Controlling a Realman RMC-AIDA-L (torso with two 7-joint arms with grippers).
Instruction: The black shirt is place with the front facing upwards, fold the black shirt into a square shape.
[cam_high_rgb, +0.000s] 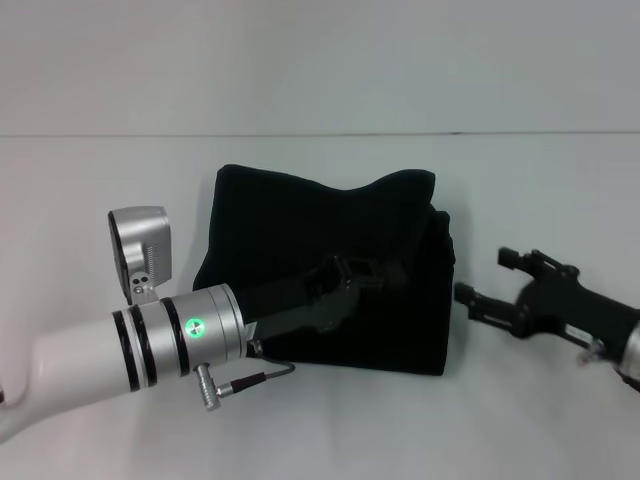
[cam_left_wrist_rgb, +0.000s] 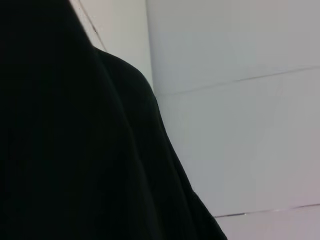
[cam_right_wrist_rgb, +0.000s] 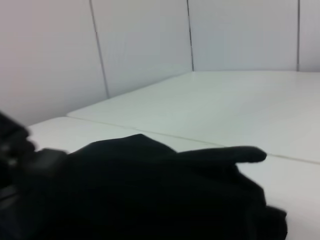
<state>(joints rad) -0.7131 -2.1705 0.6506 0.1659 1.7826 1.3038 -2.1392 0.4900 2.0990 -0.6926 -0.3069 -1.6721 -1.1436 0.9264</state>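
- The black shirt (cam_high_rgb: 330, 265) lies folded into a rough square bundle in the middle of the white table (cam_high_rgb: 100, 180), plain black side up, with no lettering showing.
- Its far edge dips in the middle and rises into two soft corners; a second layer peeks out along its right side.
- The left gripper (cam_high_rgb: 345, 285) reaches in over the shirt from the near left, raised well above the table near the middle of the bundle. It is black against black, so I cannot tell whether its fingers are apart or together, or whether they pinch any cloth.
- The left wrist view is filled mostly by the shirt (cam_left_wrist_rgb: 75, 150), with bare table beyond.
- The right gripper (cam_high_rgb: 487, 281) hovers above the table just beside the shirt's right edge, apart from the cloth. Its two fingers are spread apart and hold nothing.
- The right wrist view shows the shirt (cam_right_wrist_rgb: 150, 190) as a dark mound close ahead, one corner poking out sideways.
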